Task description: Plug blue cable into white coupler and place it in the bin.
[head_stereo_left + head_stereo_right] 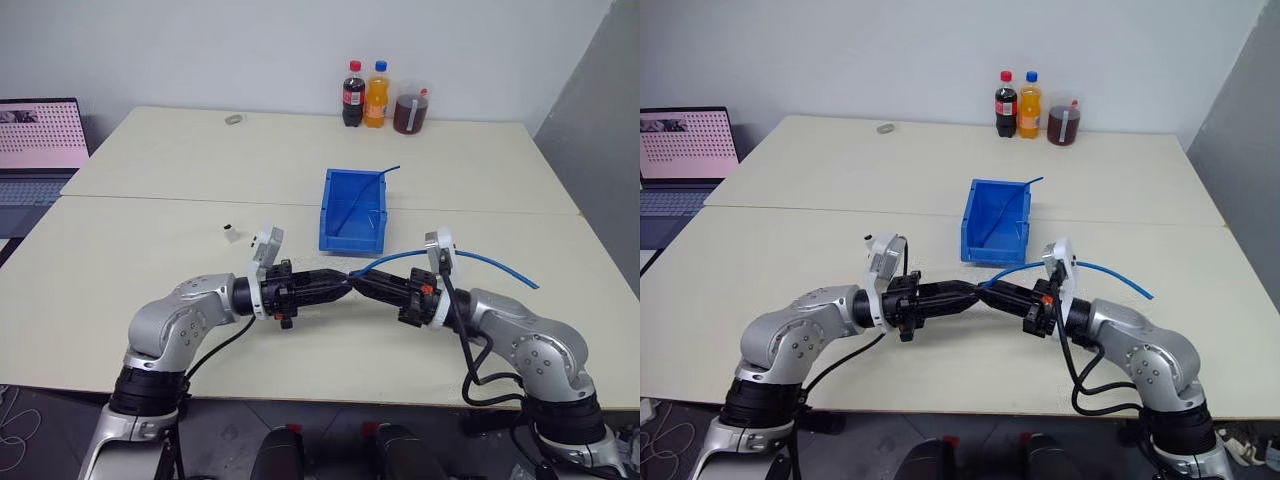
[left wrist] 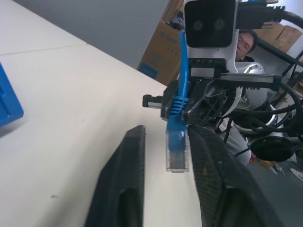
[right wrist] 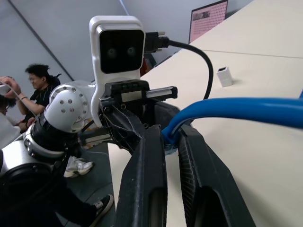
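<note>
The two grippers meet tip to tip above the table's front half. My right gripper [image 3: 171, 133] is shut on the blue cable [image 1: 500, 265] just behind its clear plug [image 2: 177, 152]; the rest of the cable arcs back over the right arm and ends in the air above the table. Around the plug stands my left gripper [image 2: 165, 135], open, with a gap between the plug and one finger. The white coupler [image 1: 231, 234] sits alone on the table beyond the left arm, also visible as the coupler [image 3: 224, 75]. Just behind the grippers is the bin [image 1: 353, 232], with a darker blue strand [image 1: 375, 185] leaning out of it.
Two bottles [image 1: 365, 95] and a cup of dark drink [image 1: 410, 110] stand at the table's far edge, with a small grey object [image 1: 234, 119] to their left. A laptop [image 1: 40, 140] sits at far left. A person [image 3: 38, 90] is seated beside the table.
</note>
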